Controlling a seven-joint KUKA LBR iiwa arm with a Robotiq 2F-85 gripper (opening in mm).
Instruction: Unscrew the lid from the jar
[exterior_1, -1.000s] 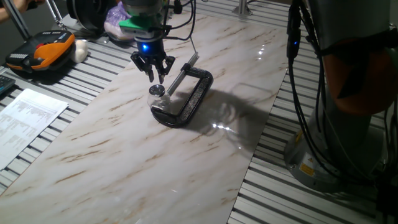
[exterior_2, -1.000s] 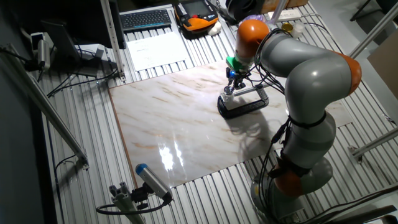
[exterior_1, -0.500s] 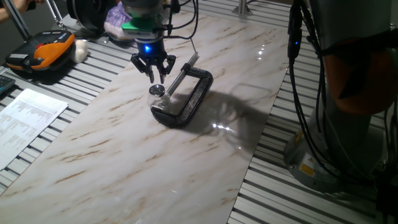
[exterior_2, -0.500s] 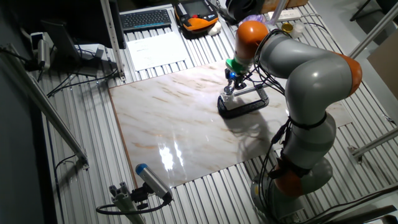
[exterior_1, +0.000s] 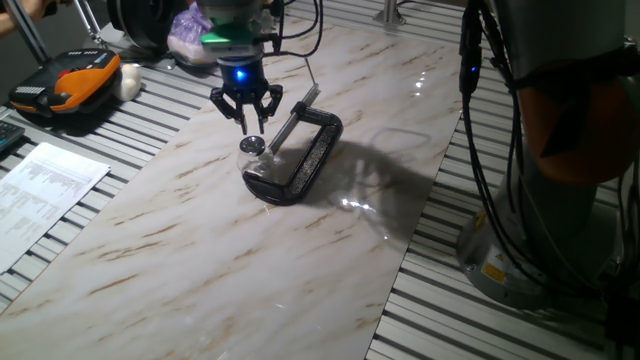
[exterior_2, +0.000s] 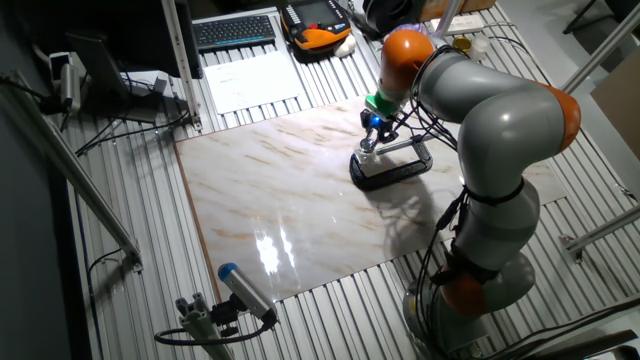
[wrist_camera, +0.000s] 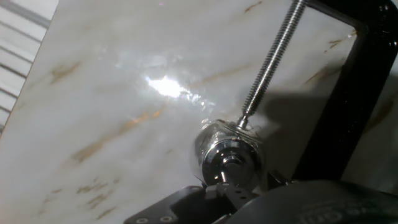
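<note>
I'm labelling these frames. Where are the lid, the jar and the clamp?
lid (exterior_1: 252, 144), one fixed view, on its shiny flat top.
jar (wrist_camera: 208, 140), hand view, on its clear glass side.
clamp (exterior_1: 318, 153), one fixed view, on the black frame's long back.

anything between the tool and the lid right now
Nothing. In one fixed view the tool hangs just above the lid with only a bare gap between them; the jar sits clamped in the black C-clamp.
</note>
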